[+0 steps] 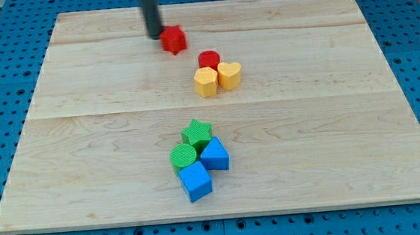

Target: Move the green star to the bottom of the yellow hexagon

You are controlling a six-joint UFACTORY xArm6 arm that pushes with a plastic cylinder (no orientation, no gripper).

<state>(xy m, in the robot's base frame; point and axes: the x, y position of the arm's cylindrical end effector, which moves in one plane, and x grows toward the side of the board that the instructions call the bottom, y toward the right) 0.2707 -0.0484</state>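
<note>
The green star lies just below the board's middle, touching a green cylinder and a blue triangular block. The yellow hexagon sits above it, in the upper middle, pressed against a yellow heart on its right and a red cylinder above. My tip rests near the view's top, just left of a red star, far above and left of the green star.
A blue cube lies below the green cylinder, at the bottom of that cluster. The wooden board sits on a blue perforated surface; its edges ring all the blocks.
</note>
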